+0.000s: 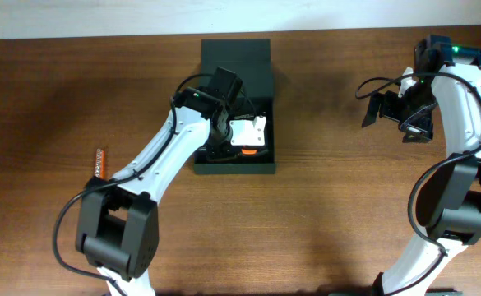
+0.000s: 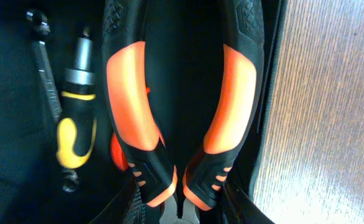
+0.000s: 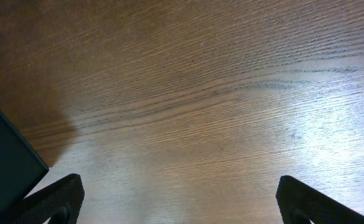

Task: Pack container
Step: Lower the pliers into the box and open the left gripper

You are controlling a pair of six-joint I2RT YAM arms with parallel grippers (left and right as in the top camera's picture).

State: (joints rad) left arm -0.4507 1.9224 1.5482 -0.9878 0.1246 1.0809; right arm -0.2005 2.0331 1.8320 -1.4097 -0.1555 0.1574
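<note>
Container (image 1: pixel 233 167) holds pliers (image 2: pixel 132 106) between the fingers of the left gripper (image 2: pixel 183 214), grip unclear, and a crooked drop could jam the screwdriver (image 2: pixel 76 124) beside them, while the right gripper (image 3: pixel 178 208) gapes wide, empty.

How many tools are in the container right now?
4, in the left wrist view: a metal wrench leftmost, a yellow-handled screwdriver beside it, orange-handled pliers nearest the container wall, a red tool partly hidden under them. More may be hidden outside that view.

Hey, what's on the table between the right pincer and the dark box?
Nothing. In the overhead view, only bare tabletop separates the right pincer from the container; the right wrist view shows bare wood too.
</note>
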